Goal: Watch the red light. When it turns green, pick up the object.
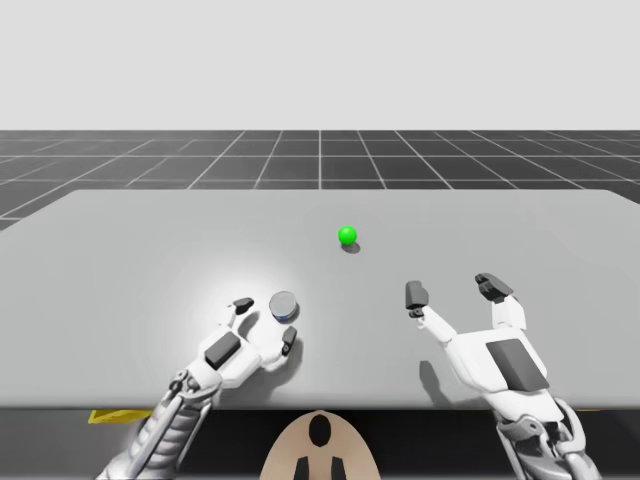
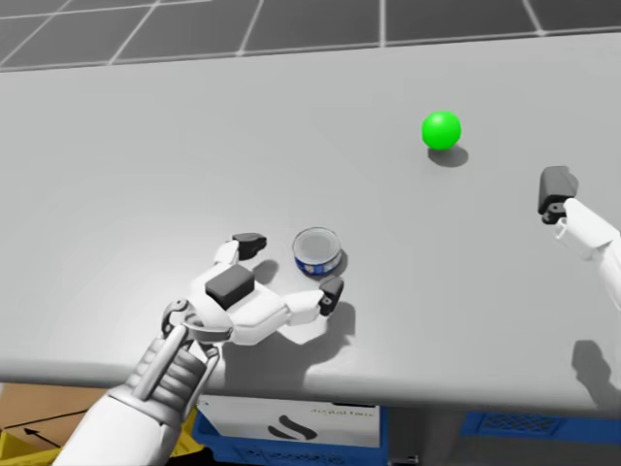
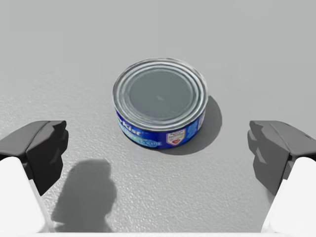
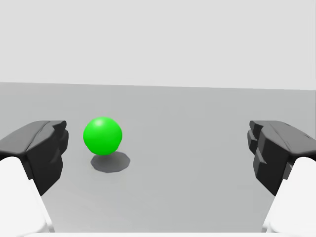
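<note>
The light [image 1: 347, 236] [image 2: 441, 130] [image 4: 102, 136] is a green ball on the grey table [image 1: 120, 250]. A short round blue can [image 1: 284, 305] [image 2: 317, 251] [image 3: 160, 101] with a silver lid stands upright on the table near its front left. My left gripper [image 1: 266, 322] [image 2: 290, 262] [image 3: 158, 148] is open, low over the table, with the can just ahead of and between its fingers, not touched. My right gripper [image 1: 451, 289] [image 4: 158, 148] hovers open at the right with nothing between its fingers; the green ball lies farther ahead of it.
The table's front edge [image 2: 388, 388] runs just behind my left wrist. Below it stand a blue crate [image 2: 291, 427] and a yellow box [image 2: 29, 437]. A dark grid floor [image 1: 320, 155] lies beyond the table's far edge.
</note>
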`<state>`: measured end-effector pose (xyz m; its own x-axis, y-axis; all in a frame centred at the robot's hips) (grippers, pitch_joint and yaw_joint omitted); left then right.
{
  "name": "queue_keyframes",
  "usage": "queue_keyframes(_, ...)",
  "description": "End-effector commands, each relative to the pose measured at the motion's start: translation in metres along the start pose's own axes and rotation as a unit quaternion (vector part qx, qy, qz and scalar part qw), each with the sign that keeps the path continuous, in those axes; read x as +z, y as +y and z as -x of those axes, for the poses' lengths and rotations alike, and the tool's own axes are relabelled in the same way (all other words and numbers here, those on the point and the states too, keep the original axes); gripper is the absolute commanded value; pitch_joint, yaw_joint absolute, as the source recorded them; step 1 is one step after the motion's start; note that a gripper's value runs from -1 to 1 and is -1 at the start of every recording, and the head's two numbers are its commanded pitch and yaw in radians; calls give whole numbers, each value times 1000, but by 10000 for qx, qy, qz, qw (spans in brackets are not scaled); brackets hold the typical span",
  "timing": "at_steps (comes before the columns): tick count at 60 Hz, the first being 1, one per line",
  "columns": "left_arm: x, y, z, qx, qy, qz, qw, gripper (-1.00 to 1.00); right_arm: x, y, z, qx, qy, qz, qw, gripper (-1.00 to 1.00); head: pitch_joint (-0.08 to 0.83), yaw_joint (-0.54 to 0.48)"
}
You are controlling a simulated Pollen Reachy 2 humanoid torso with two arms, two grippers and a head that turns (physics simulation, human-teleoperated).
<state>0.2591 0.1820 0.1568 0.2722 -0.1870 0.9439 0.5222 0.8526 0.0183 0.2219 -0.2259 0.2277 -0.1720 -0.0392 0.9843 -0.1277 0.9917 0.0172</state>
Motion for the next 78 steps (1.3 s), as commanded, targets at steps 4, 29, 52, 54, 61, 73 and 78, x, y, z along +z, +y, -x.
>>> queue_keyframes(4,-36,-15,1,286,132,55,9995,-1000,1,2,0,-89,-7,14,10000,-1000,681,152)
queue_keyframes(29,-64,-22,2,475,297,93,9984,-711,3,2,-1,-120,-25,-26,9999,-1000,685,133)
queue_keyframes(52,-57,-27,3,383,212,157,9989,896,4,2,-2,-119,-18,-24,9999,-1000,584,142)
queue_keyframes(54,-56,-28,3,384,210,168,9989,914,4,2,-2,-119,-16,-17,9999,-1000,542,144)
queue_keyframes(61,-55,-30,3,348,213,189,9990,910,3,1,-3,-305,11,92,9995,-1000,434,142)
queue_keyframes(73,-47,-30,-14,321,77,263,9991,936,3,0,-3,-300,-1,67,9995,-1000,350,142)
queue_keyframes(78,-40,-27,-33,288,-83,276,9992,941,3,-1,-4,-347,7,63,9994,-1000,343,141)
